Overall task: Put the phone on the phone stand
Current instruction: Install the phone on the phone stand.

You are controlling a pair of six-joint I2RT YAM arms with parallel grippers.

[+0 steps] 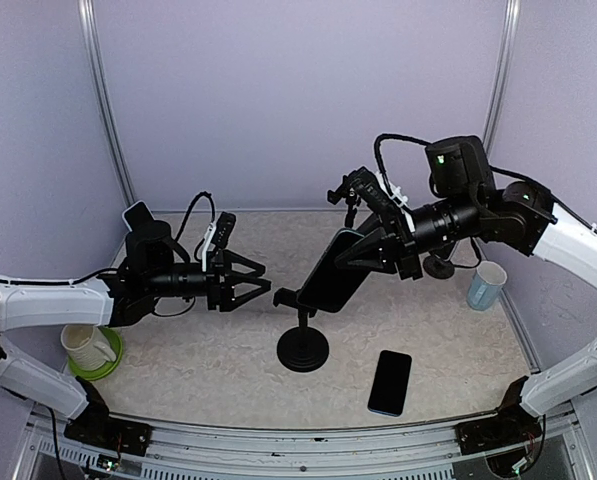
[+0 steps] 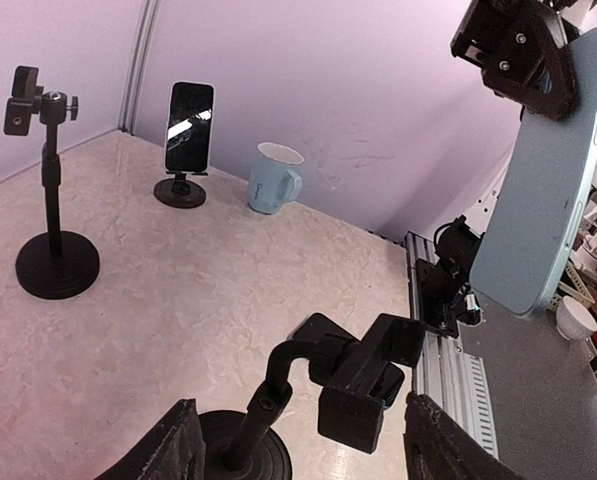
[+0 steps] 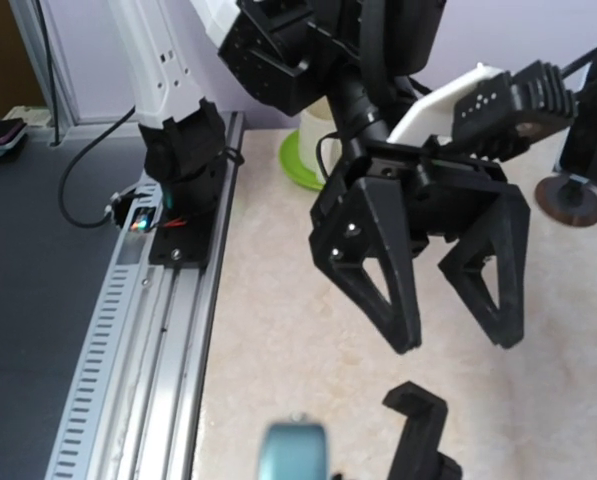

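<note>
A spare phone (image 1: 390,382) lies flat and face up near the front edge of the table (image 1: 188,365), just right of the round base of the phone stand (image 1: 303,350), whose black clamp (image 2: 363,375) juts out on a bent neck above it. Over that clamp hangs the phone (image 1: 328,272), pale blue on its back, pinched at its upper end by the closed fingers of the right gripper (image 1: 378,245). Its long axis slopes steeply, the free lower end pointing down and left toward the clamp and the gripped end up and right. The top view shows the lower end just beside the clamp, but none of the views settles whether the two touch. The right arm is plainly the nearer one, and seating the phone looks to depend on lowering it along that slope into the clamp. The left gripper (image 1: 266,280) hangs left of the stand, apart from it, fingers spread wide and holding nothing. Farther back, by the right wall, stand a blue mug (image 1: 486,285) and a second stand already carrying a phone (image 2: 190,125), and nearer the middle an empty stand (image 2: 48,200).
</note>
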